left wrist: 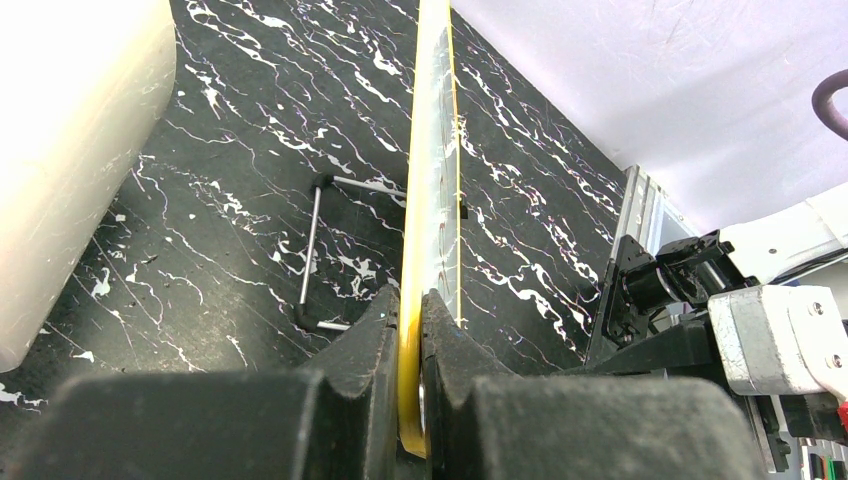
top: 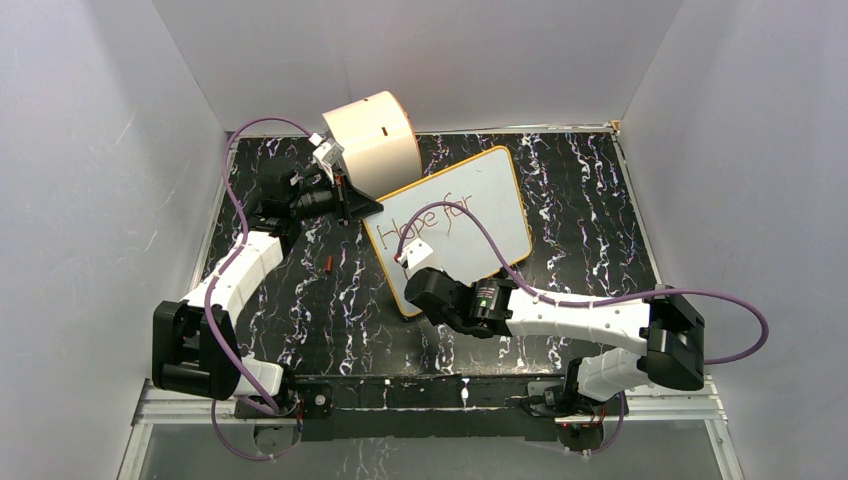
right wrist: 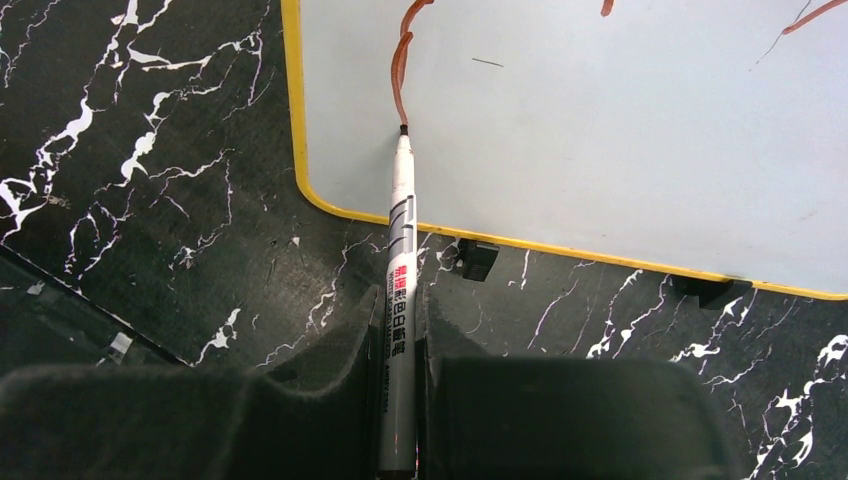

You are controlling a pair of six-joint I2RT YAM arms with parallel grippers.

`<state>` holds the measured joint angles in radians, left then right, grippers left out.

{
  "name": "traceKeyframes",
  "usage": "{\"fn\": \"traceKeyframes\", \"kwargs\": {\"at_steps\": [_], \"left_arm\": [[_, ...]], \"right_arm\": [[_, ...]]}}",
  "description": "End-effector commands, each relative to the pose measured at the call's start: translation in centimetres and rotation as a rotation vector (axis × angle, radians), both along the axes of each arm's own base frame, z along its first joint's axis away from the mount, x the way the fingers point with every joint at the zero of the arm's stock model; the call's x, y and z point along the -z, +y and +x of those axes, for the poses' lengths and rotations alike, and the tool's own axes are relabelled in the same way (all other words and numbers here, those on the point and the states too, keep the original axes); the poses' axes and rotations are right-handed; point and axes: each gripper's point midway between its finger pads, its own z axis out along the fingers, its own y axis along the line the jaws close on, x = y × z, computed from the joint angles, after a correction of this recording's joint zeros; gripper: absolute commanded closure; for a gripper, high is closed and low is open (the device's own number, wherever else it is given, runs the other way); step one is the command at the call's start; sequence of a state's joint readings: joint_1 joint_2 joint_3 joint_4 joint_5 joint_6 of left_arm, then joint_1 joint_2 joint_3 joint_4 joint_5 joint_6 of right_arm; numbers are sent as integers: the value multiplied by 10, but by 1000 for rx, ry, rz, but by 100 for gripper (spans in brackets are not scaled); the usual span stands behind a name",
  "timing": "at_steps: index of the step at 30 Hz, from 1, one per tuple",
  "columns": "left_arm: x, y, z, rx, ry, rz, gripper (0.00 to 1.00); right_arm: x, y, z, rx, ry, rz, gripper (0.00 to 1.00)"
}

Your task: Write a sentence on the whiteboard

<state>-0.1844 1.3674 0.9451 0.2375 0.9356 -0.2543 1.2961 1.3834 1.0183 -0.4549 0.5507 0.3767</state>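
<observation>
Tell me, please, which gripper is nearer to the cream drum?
Left. The left gripper clamps a corner of the whiteboard right beside the drum. The right gripper, holding the marker, is at the board's near edge, farther from it.

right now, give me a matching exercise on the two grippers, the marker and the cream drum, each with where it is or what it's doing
Column one:
1. left gripper
2. right gripper
3. marker
4. cream drum

Column two:
a. at the back of the table, by the board's far-left corner
b. shut on the yellow rim of the whiteboard
c. tip touching the board at the end of a red-brown stroke
d. shut on the pen's barrel

Pairs: 1-b, 2-d, 3-c, 4-a
</observation>
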Motion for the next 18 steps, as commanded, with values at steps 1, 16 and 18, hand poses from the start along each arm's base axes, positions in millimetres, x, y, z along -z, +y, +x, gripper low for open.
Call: {"fn": "traceKeyframes", "kwargs": {"at_steps": [1, 16, 18], "left_arm": [[29, 1, 0, -18, 54, 61, 100], [29, 0, 0, -14, 56, 60, 100], [29, 0, 0, -17, 54, 61, 100]], "right_arm": [[-1, 3, 3, 19, 2, 20, 100], [-34, 10, 17, 27, -102, 124, 100], [-32, 10, 19, 31, -102, 121, 100]]}}
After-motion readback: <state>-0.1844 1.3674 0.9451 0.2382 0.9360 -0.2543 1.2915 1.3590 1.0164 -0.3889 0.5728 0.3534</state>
